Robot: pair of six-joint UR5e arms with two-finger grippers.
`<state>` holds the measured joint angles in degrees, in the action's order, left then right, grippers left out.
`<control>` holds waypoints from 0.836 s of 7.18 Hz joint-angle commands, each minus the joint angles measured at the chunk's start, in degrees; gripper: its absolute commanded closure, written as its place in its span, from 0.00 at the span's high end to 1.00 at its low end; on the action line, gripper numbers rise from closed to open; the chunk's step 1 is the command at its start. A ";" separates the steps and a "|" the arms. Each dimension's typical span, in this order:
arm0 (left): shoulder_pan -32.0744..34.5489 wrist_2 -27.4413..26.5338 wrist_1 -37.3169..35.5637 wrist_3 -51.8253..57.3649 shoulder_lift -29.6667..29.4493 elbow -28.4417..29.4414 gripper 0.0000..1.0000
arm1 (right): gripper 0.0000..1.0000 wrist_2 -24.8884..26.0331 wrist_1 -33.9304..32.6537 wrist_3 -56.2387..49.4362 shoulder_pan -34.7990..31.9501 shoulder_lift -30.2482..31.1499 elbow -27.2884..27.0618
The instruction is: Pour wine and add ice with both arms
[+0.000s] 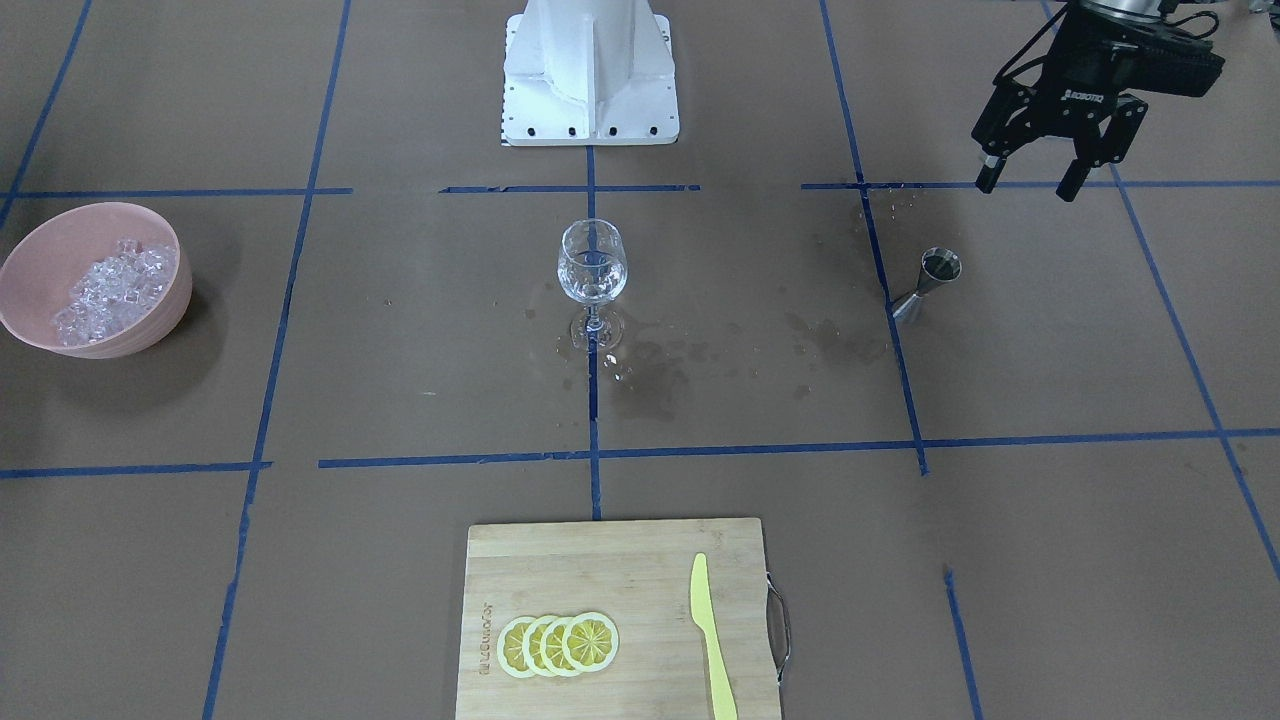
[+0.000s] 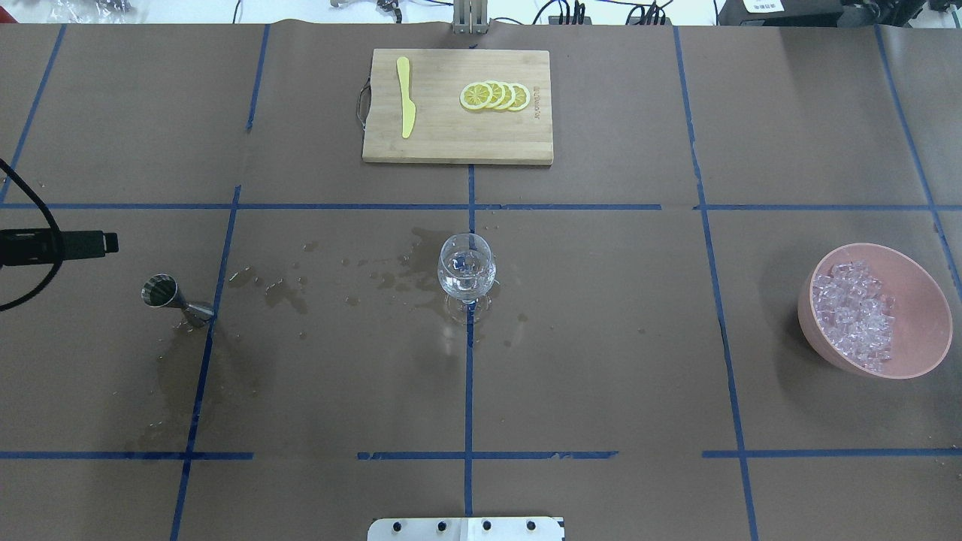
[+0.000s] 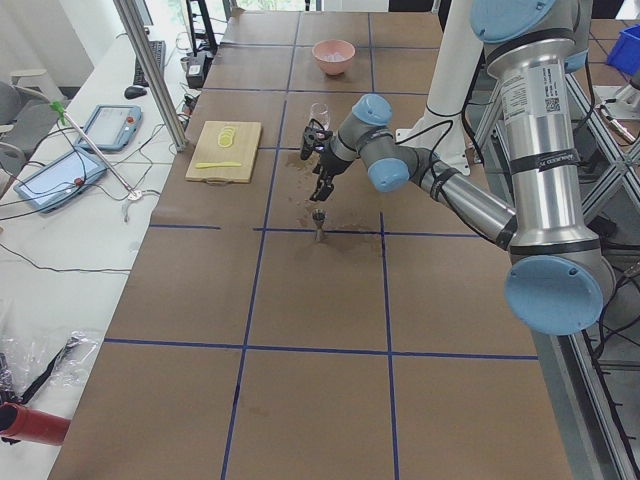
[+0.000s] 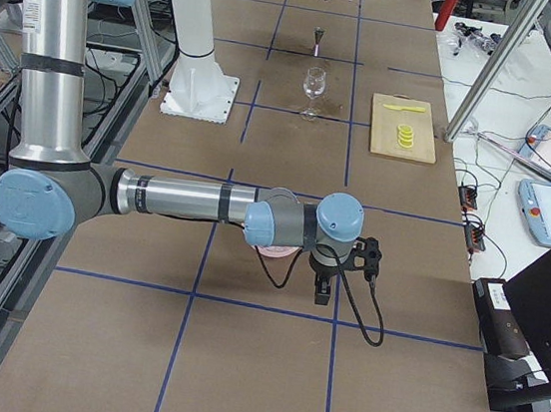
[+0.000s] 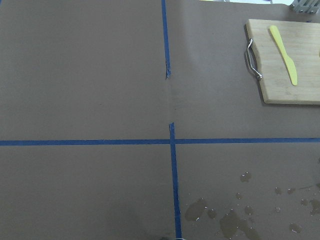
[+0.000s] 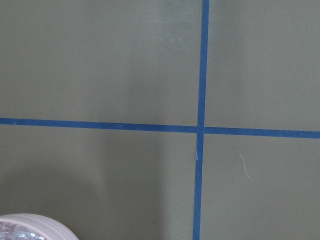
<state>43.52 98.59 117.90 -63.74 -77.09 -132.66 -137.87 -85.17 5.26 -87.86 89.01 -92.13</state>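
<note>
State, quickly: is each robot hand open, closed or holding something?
Left hand: open, holding nothing.
Right hand: holding nothing; open or closed cannot be told, as only a side view shows it.

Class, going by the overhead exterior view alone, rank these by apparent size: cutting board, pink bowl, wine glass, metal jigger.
1. cutting board
2. pink bowl
3. wine glass
4. metal jigger
The glass beats the jigger only narrowly.

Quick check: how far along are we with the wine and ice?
Done, seemingly: wine sits in the glass, the jigger stands upright, and the left gripper hangs open, empty, near it. In hand: the right gripper hovers near the bowl. Left: ice, seemingly all in the bowl.
</note>
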 commanded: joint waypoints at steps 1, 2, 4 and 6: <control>-10.17 -9.87 0.58 -6.90 4.03 -2.85 1.00 | 1.00 -0.21 0.00 0.27 0.59 0.02 -0.07; -19.17 -18.69 -0.29 -14.41 5.62 -3.74 1.00 | 1.00 -0.38 0.00 1.58 0.59 0.11 -0.07; -31.69 -32.70 -9.84 -26.90 5.82 -4.88 1.00 | 1.00 -0.21 0.09 1.68 0.59 0.11 -0.24; -38.66 -41.08 -17.76 -35.54 5.12 -4.72 1.00 | 1.00 -0.73 -0.61 7.96 0.59 0.20 -6.45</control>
<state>8.89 62.43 104.60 -94.18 -71.64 -137.37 -138.28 -85.28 9.26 -87.28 89.10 -94.98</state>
